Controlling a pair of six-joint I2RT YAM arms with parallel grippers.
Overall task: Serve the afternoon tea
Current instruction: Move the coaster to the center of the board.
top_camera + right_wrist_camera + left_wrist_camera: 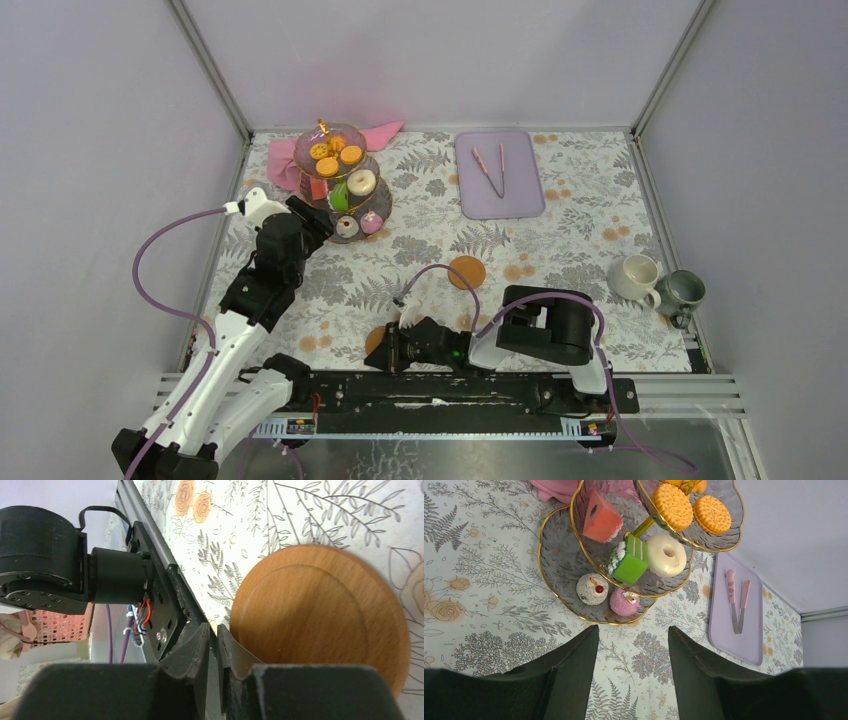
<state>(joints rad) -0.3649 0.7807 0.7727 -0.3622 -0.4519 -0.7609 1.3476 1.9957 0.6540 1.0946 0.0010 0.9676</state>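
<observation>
The three-tier glass stand (340, 180) with a gold stem stands at the back left. It holds orange biscuits (673, 505), a white doughnut (666, 555), a green cake (628, 562) and two cupcakes (592, 588). My left gripper (633, 632) is open and empty just in front of the lowest tier, also seen from above (318, 222). A cream mug (635, 277) and a grey-green mug (680, 292) sit at the right edge. My right gripper (213, 627) lies low near the front edge, its jaws almost together with nothing between them, beside a wooden coaster (320, 625).
A second wooden coaster (466, 271) lies mid-table. A lilac tray (520, 195) with pink tongs (489, 170) sits at the back. A pink cloth (380, 133) lies behind the stand. The metal rail (450, 385) of the arm bases runs along the front.
</observation>
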